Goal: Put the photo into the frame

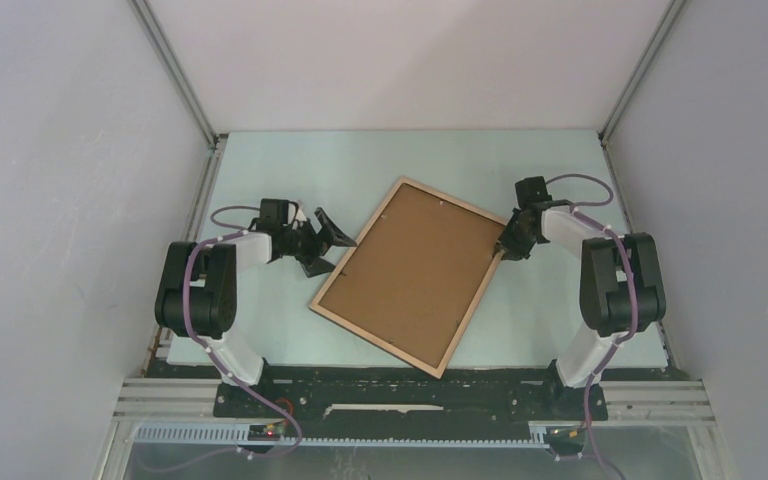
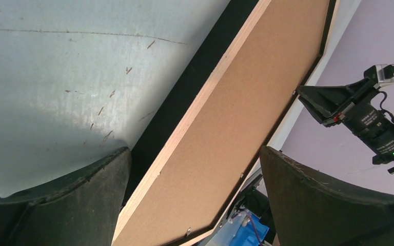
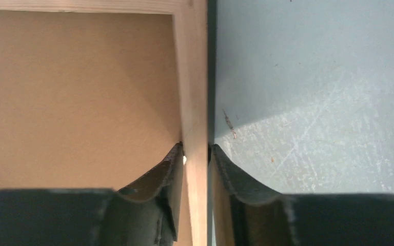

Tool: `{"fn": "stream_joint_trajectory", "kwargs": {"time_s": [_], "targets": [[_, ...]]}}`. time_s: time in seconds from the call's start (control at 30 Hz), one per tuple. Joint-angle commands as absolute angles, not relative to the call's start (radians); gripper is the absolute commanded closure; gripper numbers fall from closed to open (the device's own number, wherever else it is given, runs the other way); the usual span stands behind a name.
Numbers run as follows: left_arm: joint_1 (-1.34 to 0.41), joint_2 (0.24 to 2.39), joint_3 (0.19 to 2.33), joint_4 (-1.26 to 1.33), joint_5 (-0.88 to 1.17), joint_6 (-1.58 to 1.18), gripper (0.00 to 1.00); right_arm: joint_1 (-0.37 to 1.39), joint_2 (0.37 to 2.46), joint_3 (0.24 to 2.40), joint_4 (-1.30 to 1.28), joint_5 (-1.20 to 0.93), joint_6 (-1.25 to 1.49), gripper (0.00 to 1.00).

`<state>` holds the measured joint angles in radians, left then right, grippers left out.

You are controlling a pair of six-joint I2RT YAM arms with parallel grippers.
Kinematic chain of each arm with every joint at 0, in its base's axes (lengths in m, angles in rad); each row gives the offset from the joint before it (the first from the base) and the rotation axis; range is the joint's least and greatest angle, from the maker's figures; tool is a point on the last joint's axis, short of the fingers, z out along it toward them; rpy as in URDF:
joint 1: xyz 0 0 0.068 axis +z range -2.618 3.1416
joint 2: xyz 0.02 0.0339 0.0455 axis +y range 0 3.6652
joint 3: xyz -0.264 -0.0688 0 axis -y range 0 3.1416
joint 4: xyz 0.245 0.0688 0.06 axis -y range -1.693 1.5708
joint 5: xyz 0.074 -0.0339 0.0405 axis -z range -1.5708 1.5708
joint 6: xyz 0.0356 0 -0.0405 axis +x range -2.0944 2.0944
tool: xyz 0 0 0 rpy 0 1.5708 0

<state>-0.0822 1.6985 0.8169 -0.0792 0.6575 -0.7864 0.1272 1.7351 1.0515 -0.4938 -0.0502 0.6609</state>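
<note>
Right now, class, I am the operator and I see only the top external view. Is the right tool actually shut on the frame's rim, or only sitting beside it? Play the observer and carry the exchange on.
Observer: It is shut on it. In the right wrist view the right tool pinches the light wood rim of the frame, with one finger on the backing board side and the other on the table side.
Operator: And the left tool, is it holding anything?
Observer: No. In the left wrist view the left tool is wide open and holds nothing. The frame's edge only shows across the gap between its fingers.
</note>
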Motion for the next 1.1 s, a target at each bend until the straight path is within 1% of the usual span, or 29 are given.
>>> {"fn": "stream_joint_trajectory", "kwargs": {"time_s": [0.0,0.13,0.2,0.3,0.43,0.5,0.6,0.7,0.77,0.87,0.97,1.07], "targets": [[-0.084,1.667,0.793,-0.077,0.679,-0.798,0.01,0.135,1.656,1.132,-0.51,-0.06,0.575,0.58],[-0.075,1.668,0.795,-0.076,0.68,-0.797,0.01,0.145,1.604,1.137,-0.561,-0.043,0.504,0.37],[-0.071,1.66,0.796,-0.077,0.676,-0.793,0.01,0.166,1.571,1.122,-0.587,-0.041,0.457,0.31],[-0.069,1.626,0.808,-0.099,0.652,-0.758,0.0,0.23,1.487,1.054,-0.59,-0.027,0.394,0.24],[-0.069,1.548,0.832,-0.15,0.591,-0.692,0.0,0.339,1.383,0.953,-0.583,-0.024,0.379,0.2],[-0.07,1.506,0.851,-0.196,0.539,-0.647,0.0,0.359,1.338,0.907,-0.571,-0.08,0.394,0.19],[-0.071,1.414,0.875,-0.249,0.44,-0.566,0.0,0.359,1.253,0.823,-0.532,-0.165,0.421,0.18],[-0.083,1.309,0.886,-0.287,0.34,-0.497,0.0,0.342,1.182,0.764,-0.504,-0.171,0.43,0.16],[-0.098,1.233,0.866,-0.278,0.328,-0.485,0.0,0.302,1.17,0.741,-0.494,-0.211,0.416,0.16],[-0.162,1.113,0.824,-0.246,0.364,-0.492,0.0,0.236,1.174,0.735,-0.51,-0.264,0.39,0.16],[-0.275,1.012,0.788,-0.239,0.409,-0.509,0.0,0.219,1.152,0.723,-0.505,-0.31,0.387,0.16],[-0.402,0.928,0.767,-0.27,0.364,-0.527,0.0,0.217,1.128,0.711,-0.486,-0.35,0.409,0.16]]}}
